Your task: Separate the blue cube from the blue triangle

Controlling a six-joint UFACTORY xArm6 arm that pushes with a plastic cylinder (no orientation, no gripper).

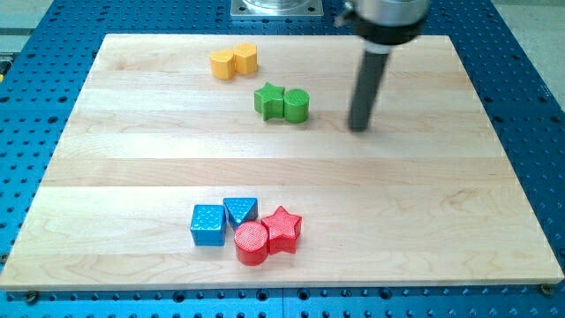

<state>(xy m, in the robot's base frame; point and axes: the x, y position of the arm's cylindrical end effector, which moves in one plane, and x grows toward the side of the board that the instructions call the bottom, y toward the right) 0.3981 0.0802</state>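
Note:
The blue cube [208, 224] sits near the view's bottom, left of centre, on the wooden board [424, 203]. The blue triangle [241, 210] touches its right side. My tip [357, 128] is in the upper right part of the board, far from both blue blocks, up and to their right. It stands to the right of the green blocks and touches no block.
A red cylinder [251, 243] and a red star [282, 229] lie against the blue triangle's lower right. A green star [269, 101] and green cylinder [297, 105] sit left of my tip. A yellow heart-like block [222, 64] and a yellow hexagon [245, 58] lie near the top.

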